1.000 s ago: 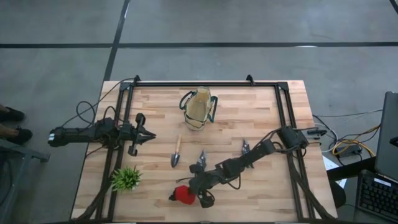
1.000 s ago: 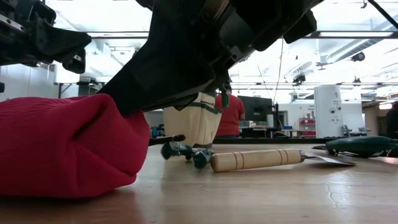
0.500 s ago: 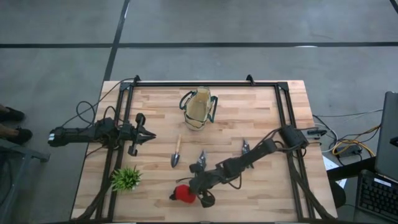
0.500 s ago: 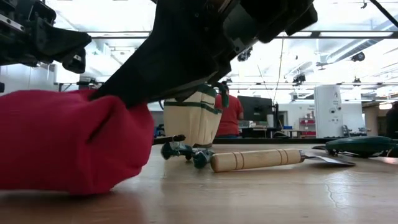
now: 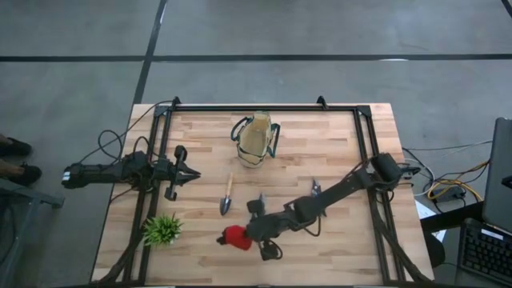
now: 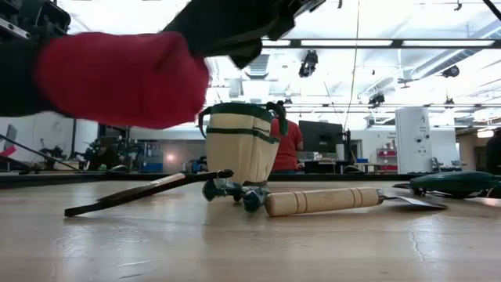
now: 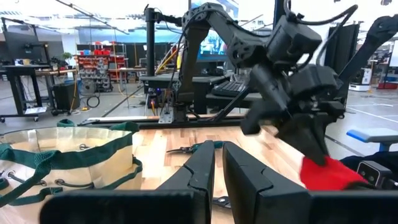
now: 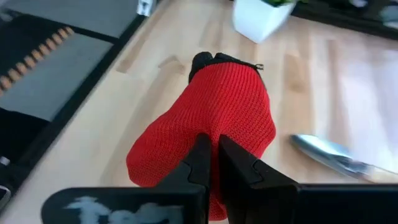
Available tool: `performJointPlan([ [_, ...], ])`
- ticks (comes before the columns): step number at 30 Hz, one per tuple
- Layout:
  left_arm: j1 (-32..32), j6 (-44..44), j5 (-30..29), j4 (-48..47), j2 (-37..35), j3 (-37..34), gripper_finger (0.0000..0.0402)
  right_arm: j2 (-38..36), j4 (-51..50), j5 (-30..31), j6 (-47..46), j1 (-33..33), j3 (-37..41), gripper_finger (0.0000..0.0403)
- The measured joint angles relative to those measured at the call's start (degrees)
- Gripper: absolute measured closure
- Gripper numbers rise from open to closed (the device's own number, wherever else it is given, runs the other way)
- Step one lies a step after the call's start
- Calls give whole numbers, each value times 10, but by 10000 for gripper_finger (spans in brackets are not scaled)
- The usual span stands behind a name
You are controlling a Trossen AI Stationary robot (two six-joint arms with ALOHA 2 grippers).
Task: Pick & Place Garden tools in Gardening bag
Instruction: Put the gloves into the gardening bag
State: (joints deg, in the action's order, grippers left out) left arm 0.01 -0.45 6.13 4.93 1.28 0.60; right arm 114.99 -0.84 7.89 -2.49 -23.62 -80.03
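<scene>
My right gripper is shut on the red knit item, one of the garden tools, near the table's front edge. The item's black end points away from the fingers. In the low view the red item hangs well above the tabletop. The gardening bag stands upright on its base at the far middle. A wooden-handled trowel and two pruning shears lie flat on the table between the bag and the red item. My left gripper waits shut at the table's left side. My right gripper pinches the red item's knit fabric between its two fingers, at the end opposite the black end. The fingers slant downward, coming from the table's right. The item is lifted clear of the table and reaches out beyond the fingertips toward the left.
A small leafy green plant in a white pot stands at the near left corner, close to the red item. A black frame rims the table. Bare wood lies between the trowel and the bag.
My right gripper has risen, still shut on the red item. The item lay on the table a second ago and now hangs clear of it. The arm has tipped a little as it rose.
</scene>
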Motion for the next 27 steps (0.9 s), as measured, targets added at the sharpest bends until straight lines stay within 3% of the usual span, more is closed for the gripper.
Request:
performJointPlan([
  [12, 0, 0, 0, -10, 5, 0, 365, -81, -41, 44, 31, 0, 10, 390],
  [21, 0, 0, 0, -12, 7, 0, 365, -85, -51, 45, 40, 0, 12, 390],
  [27, 0, 0, 0, -12, 7, 0, 365, -114, -96, 95, 81, 16, 11, 390],
])
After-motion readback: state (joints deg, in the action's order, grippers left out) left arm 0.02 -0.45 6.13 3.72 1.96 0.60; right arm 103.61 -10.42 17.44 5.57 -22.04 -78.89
